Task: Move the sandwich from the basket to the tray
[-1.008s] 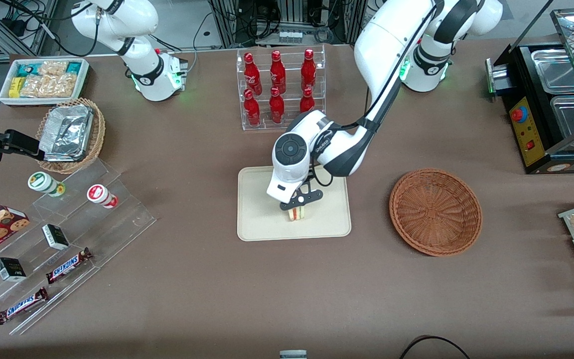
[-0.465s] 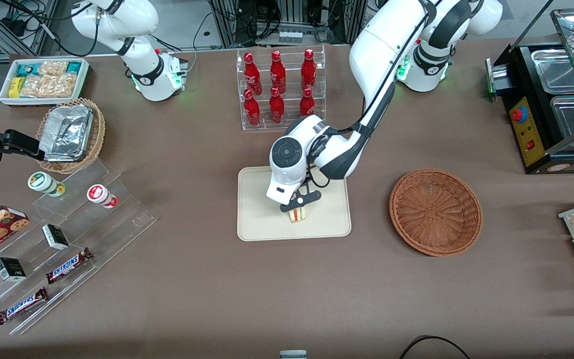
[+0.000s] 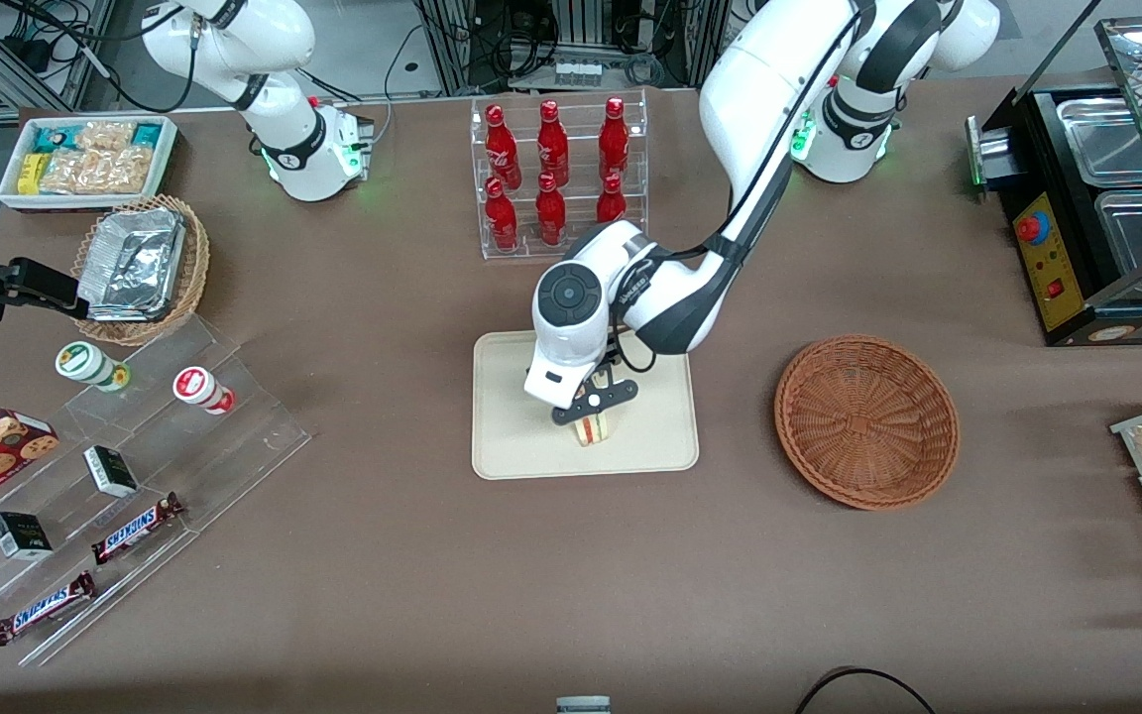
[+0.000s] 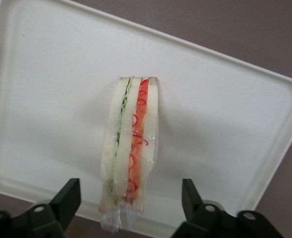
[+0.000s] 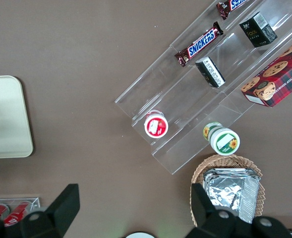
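Since a second earlier my wrist had lifted slightly and the sandwich (image 4: 128, 163) had left my grasp; it stood on its edge on the tray (image 3: 512, 436). My jaws (image 4: 128, 210) were released, spread wide to either side of it, touching nothing. The placing looked done; next, I judged, came a move over to the empty basket (image 3: 866, 420).

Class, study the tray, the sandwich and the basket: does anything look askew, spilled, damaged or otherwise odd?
Nothing stands out. The sandwich rests on the tray, wrap intact, cut edge showing tidy red and green layers. The end effector hangs over it, fingers open and clear of it. The basket sits upright and empty, toward the working arm's end.
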